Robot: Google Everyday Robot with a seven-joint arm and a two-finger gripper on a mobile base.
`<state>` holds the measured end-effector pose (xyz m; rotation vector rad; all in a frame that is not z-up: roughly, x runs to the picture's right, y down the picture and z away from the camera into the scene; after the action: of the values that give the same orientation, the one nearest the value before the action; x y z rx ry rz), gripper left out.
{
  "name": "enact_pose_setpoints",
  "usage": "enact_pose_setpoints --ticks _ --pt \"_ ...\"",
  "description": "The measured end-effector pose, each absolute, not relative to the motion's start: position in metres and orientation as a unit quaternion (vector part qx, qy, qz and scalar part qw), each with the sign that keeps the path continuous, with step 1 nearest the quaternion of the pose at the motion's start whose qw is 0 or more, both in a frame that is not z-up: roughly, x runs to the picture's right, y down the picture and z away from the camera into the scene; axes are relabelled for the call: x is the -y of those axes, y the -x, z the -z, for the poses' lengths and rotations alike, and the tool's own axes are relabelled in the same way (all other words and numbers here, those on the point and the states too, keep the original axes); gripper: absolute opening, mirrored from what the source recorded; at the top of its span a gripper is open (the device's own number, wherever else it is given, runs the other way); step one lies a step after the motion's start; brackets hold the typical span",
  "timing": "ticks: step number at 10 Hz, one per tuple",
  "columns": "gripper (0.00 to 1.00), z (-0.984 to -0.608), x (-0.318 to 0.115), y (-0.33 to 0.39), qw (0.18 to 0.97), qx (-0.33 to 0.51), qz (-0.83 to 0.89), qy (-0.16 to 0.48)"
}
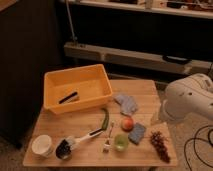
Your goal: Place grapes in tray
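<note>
The grapes [159, 143], a dark purplish bumpy bunch, lie at the front right corner of the wooden table [75, 125]. The yellow tray [100, 75] stands at the back left and holds a small black object [68, 97]. My arm's white housing [189, 100] hangs over the table's right edge, just above and to the right of the grapes. My gripper is hidden behind it. Nothing is seen held.
Left of the grapes are a blue sponge [136, 133], an orange-red fruit [128, 123] and a green cup [120, 143]. Also there: a grey-blue cloth [126, 104], a green pepper [104, 118], a fork [107, 141], a brush [75, 142], a white bowl [42, 145].
</note>
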<state>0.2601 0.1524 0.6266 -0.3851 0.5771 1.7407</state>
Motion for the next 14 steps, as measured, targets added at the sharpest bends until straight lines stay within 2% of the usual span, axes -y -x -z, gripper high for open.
enact_pose_setpoints --ticks 4,7,10,14 --pt "0.65 -0.632 -0.155 -0.265 0.596 -0.255 -0.744 0.162" --pt "0.65 -0.655 -0.190 -0.296 0.604 -0.268 -0.732 0.167" --pt "0.65 -0.664 -0.216 -0.337 0.624 -0.235 -0.719 0.197" --pt "0.65 -0.671 -0.215 -0.348 0.607 -0.156 -0.738 0.251"
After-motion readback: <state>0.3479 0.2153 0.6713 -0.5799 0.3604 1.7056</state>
